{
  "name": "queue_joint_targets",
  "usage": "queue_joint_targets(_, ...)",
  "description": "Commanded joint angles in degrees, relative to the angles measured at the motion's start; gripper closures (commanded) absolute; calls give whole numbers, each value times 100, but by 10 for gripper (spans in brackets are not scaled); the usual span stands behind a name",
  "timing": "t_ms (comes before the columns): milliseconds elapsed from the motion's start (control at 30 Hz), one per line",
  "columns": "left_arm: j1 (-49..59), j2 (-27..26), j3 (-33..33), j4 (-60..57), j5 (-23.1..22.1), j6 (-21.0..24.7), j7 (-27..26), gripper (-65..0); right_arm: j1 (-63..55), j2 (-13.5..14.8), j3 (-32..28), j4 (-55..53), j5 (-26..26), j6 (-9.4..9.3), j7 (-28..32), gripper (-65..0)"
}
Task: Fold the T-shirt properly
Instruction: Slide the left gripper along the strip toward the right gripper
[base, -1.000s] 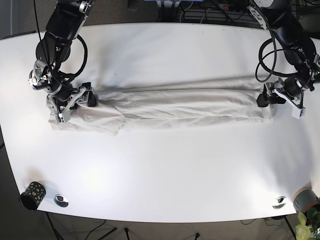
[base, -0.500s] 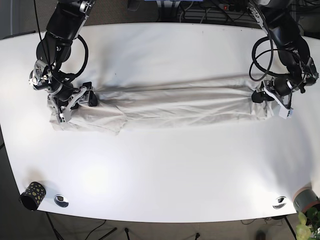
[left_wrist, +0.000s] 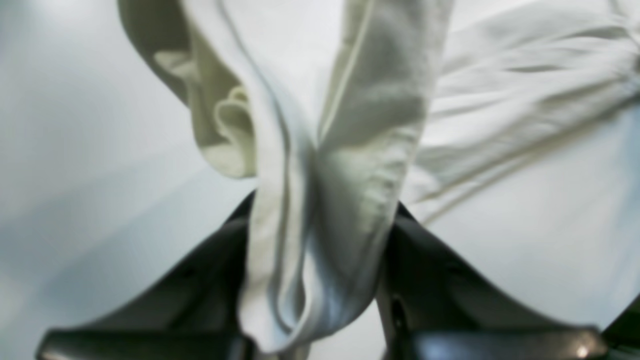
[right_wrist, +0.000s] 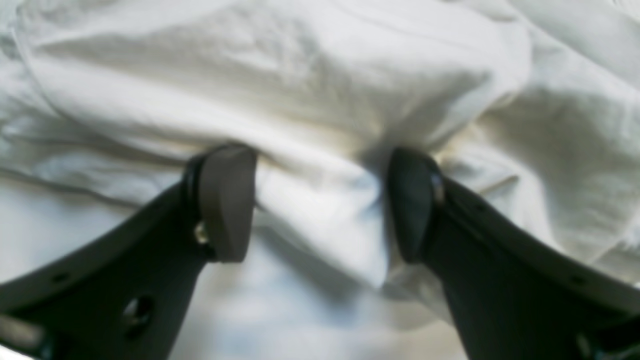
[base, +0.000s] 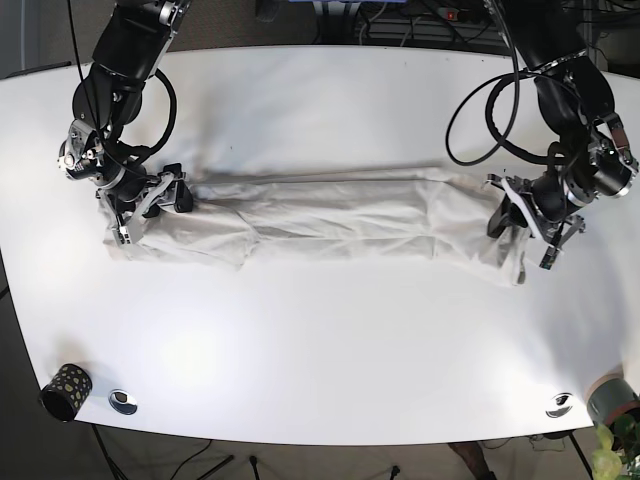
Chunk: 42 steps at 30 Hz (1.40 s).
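A white T-shirt (base: 330, 215) lies as a long narrow band across the white table (base: 320, 340). At its right end in the base view, my left gripper (base: 512, 225) is shut on a bunched hem, which it holds a little off the table. The left wrist view shows that bunch of T-shirt (left_wrist: 325, 165) squeezed between the black fingers (left_wrist: 210, 280). My right gripper (base: 150, 200) sits at the band's other end. In the right wrist view a fold of T-shirt (right_wrist: 320, 200) fills the gap between its pads (right_wrist: 227, 200).
A black cup with yellow dots (base: 65, 390) and a small metal disc (base: 122, 401) stand at the front left corner. Another disc (base: 558, 405) and a grey pot with a plant (base: 612, 405) are at the front right. Cables hang behind the far edge.
My left gripper has moved inward along the table with the shirt's end, so the band is shorter and that end is lifted. The right gripper has barely shifted.
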Motion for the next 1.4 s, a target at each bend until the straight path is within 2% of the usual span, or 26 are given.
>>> queue_joint_targets(0, -60, 116, 363, 98, -36, 74, -78, -47, 83, 80, 26, 154, 13, -5, 45, -392)
queue_joint_targets(133, -359, 467, 1031, -25, 281, 92, -87, -51, 65, 62, 9, 357, 22, -5, 45, -392)
queue_joint_targets(233, -570, 801, 1445, -351, 712, 92, -87, -51, 74, -114, 0, 462, 13, -5, 45, -392)
queue_joint_targets(400, -957, 1443, 1594, -966, 1239, 83, -201, -53, 118, -140, -9, 506, 13, -5, -114, -392)
queue_joint_targets(533, -1185, 1644, 1594, -1362, 1512, 83, -210, -56, 276, -149, 0, 506, 13, -5, -360, -392)
queue_joint_targets(667, -1326, 1644, 1603, -1713, 1661, 83, -210, -94, 303, -157, 0, 506, 22, -5, -412, -392)
queue_joint_targets(867, -1361, 1644, 1664, -1986, 1626, 83, -280, -151, 303, -157, 0, 506, 22, -5, -412, -392)
queue_joint_targets(1133, -1352, 1644, 2798, -1986, 1626, 92, -289, -162, 303, -149, 0, 506, 22, -5, -421, -392)
queue_joint_targets(1200, -1352, 1644, 3045, -1977, 1617, 109, -289, -201, 303, -149, 0, 506, 22, -5, -421, -392)
queue_joint_targets(1300, -1361, 1644, 3300, -1915, 1617, 399, -289, -314, 303, -149, 0, 506, 22, -5, -430, -392)
queue_joint_targets(1367, -1361, 1644, 3458, -1687, 1617, 733, -298, -414, 303, -149, 0, 506, 22, -5, -518, -392)
